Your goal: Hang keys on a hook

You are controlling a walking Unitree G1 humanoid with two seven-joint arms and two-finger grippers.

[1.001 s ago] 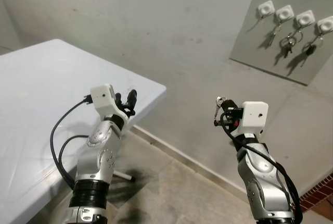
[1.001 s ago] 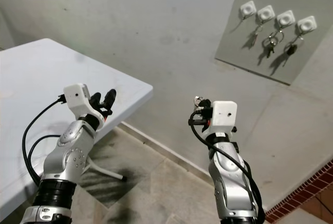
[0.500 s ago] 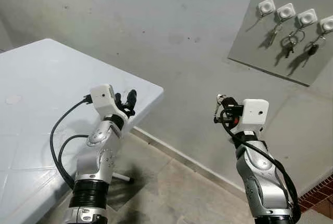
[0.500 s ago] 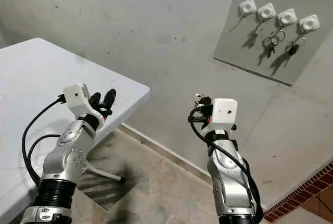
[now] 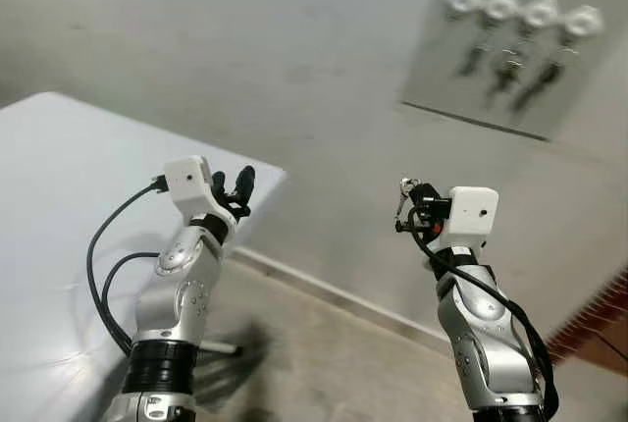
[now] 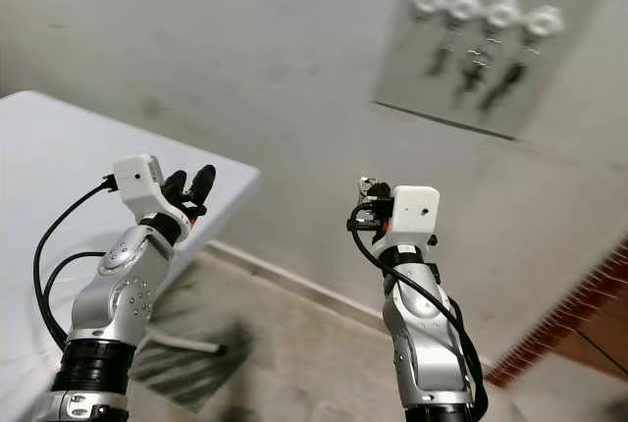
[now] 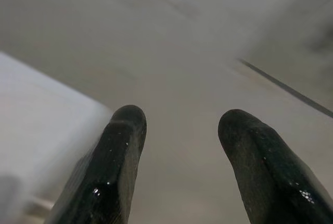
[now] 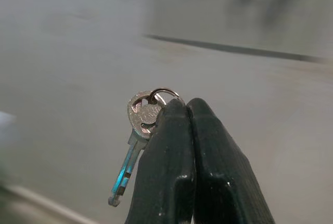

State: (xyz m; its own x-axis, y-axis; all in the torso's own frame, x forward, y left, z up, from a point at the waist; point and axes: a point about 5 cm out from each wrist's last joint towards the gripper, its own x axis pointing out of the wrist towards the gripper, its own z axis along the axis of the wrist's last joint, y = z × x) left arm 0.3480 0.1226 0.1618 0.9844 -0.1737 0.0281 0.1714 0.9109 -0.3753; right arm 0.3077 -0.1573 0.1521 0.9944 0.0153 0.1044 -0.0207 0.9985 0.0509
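Observation:
My right gripper (image 8: 184, 110) is shut on a small silver key (image 8: 136, 130) with a ring, held up in front of the grey wall; the key (image 5: 401, 198) dangles from the fingertips. High on the wall to the right hangs a grey board (image 5: 510, 44) with several white hooks (image 5: 500, 5), blurred, some with keys hanging from them. The right gripper (image 5: 405, 208) is well below the left end of the board. My left gripper (image 5: 232, 186) is raised over the white table's corner, open and empty, and its two black fingers (image 7: 117, 156) stand apart.
A white table (image 5: 69, 196) stands at the left with its corner near my left arm. A tiled floor (image 5: 324, 353) runs along the wall's base. Red brick (image 5: 599, 314) shows at the lower right.
The camera has swung right and the picture is now blurred; the hook board sits more to the left in view. Both arms hold the same pose, the key still gripped.

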